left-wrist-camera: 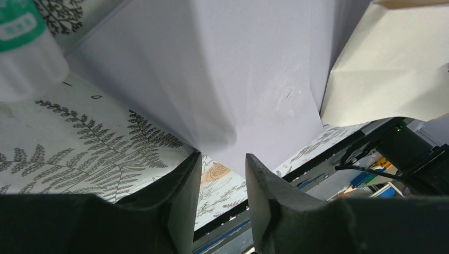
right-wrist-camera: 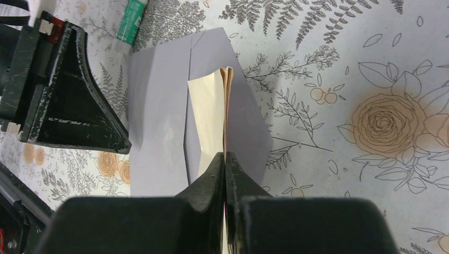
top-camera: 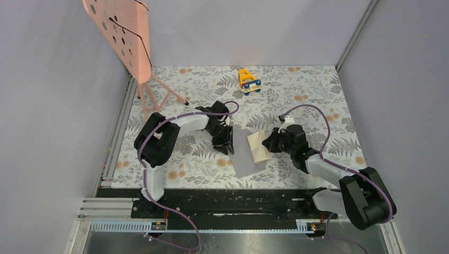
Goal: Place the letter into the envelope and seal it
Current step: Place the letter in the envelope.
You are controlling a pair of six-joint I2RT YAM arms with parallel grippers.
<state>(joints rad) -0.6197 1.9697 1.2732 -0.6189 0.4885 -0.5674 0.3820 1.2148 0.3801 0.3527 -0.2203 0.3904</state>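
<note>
The grey-lilac envelope (top-camera: 242, 159) lies flat on the floral table between the arms, its pointed flap open toward the right arm (right-wrist-camera: 254, 132). The folded tan letter (top-camera: 258, 146) rests on the envelope near its opening. My right gripper (top-camera: 271, 143) is shut on the letter (right-wrist-camera: 209, 106) and holds it on edge over the flap; the jaws (right-wrist-camera: 225, 156) are pressed together on the paper. My left gripper (top-camera: 224, 142) is open at the envelope's left edge. In the left wrist view a corner of the envelope (left-wrist-camera: 238, 79) reaches the gap between the fingertips (left-wrist-camera: 222, 159), which stand apart.
A green-and-white glue stick (right-wrist-camera: 132, 21) (left-wrist-camera: 21, 42) lies beside the left gripper. A yellow toy (top-camera: 249, 80) stands at the back of the table. A pink perforated stand (top-camera: 124, 32) stands at the back left. Black rails (top-camera: 227, 201) run along the near edge.
</note>
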